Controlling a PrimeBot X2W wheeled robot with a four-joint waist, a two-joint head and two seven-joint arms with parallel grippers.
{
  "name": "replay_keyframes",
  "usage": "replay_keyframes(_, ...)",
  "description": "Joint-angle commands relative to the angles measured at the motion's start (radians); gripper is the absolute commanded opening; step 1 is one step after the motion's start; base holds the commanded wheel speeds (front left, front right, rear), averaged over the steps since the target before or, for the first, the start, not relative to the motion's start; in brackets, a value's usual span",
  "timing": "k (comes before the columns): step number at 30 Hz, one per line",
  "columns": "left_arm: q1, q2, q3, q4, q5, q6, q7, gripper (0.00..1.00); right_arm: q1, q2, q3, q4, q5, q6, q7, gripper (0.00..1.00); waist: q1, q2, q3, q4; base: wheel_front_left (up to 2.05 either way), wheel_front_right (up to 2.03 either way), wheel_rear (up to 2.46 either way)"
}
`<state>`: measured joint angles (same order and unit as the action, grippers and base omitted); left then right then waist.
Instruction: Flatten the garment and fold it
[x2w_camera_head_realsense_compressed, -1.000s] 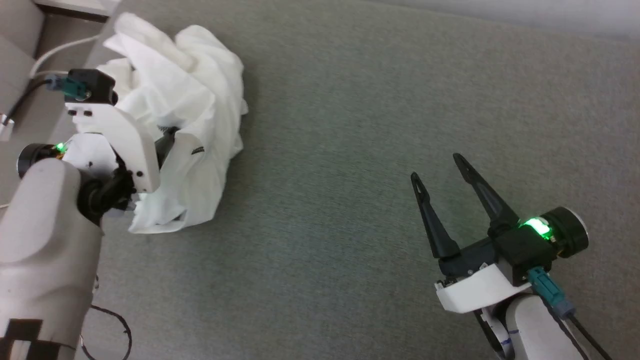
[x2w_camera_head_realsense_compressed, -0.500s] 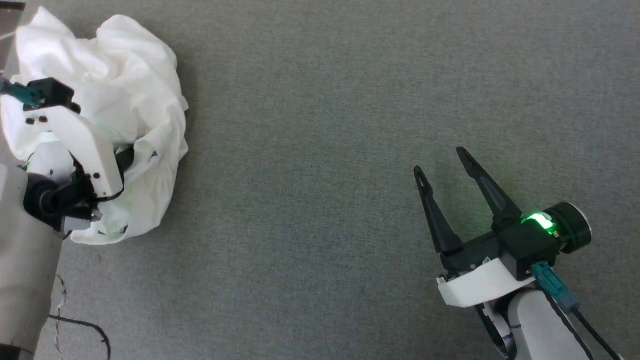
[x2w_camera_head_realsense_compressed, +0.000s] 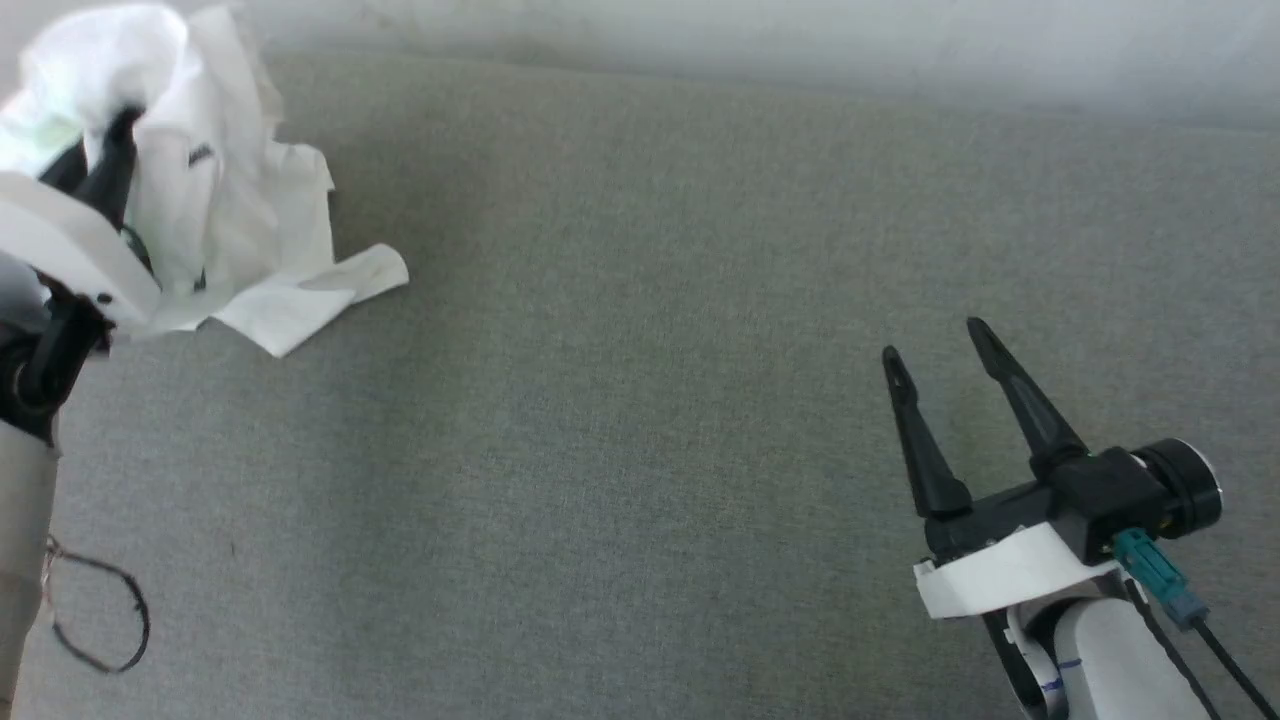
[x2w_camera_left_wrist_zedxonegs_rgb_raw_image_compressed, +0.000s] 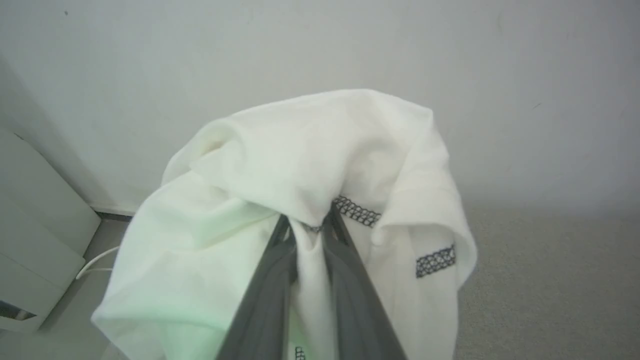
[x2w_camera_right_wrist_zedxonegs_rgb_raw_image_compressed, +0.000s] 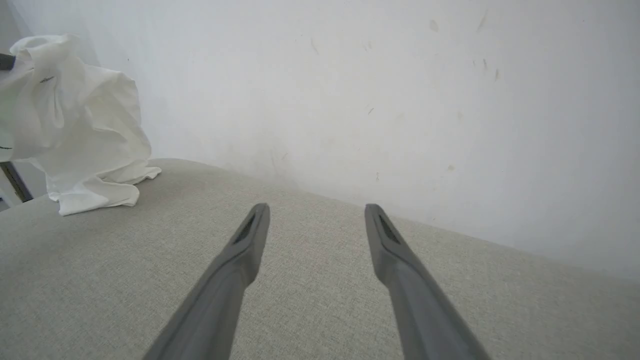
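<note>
The garment is a crumpled white shirt with dark zigzag stitching, at the far left of the grey surface. My left gripper is shut on a fold of it and holds the bunch up, while a lower flap trails on the surface. In the left wrist view the two fingers pinch the garment between them. My right gripper hovers open with nothing in it at the lower right, far from the cloth. The right wrist view shows its spread fingers and the garment at far left.
A grey fabric surface spreads across the view, bounded at the back by a white wall. A black cable loop hangs at the lower left. White furniture and a white cord lie past the surface's left end.
My left gripper has shut on the garment and lifted it off the surface, so the heap now hangs with one flap trailing. The head camera has shifted. The right gripper stays open.
</note>
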<state>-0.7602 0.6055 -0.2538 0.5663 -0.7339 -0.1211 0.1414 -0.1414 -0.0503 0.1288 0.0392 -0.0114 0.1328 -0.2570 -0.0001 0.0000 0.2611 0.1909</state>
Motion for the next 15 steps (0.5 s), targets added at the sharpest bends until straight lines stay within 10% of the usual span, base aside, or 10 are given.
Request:
replay_keyframes(1, -0.021, -0.004, -0.003, -0.046, 0.030, 0.014, -0.059, 0.00, 0.018, 0.000, -0.019, 0.005, 0.009, -0.002, -0.005, 1.00, 0.0001, 0.0000, -0.101, -0.036, 0.00, 0.00, 0.00)
replay_keyframes(15, -0.003, -0.087, -0.114, -0.345, 0.172, 0.076, -0.197, 0.00, 0.053, 0.000, -0.082, 0.006, 0.022, -0.002, -0.005, 1.00, 0.0001, 0.0000, -0.176, -0.219, 0.00, 0.00, 0.00)
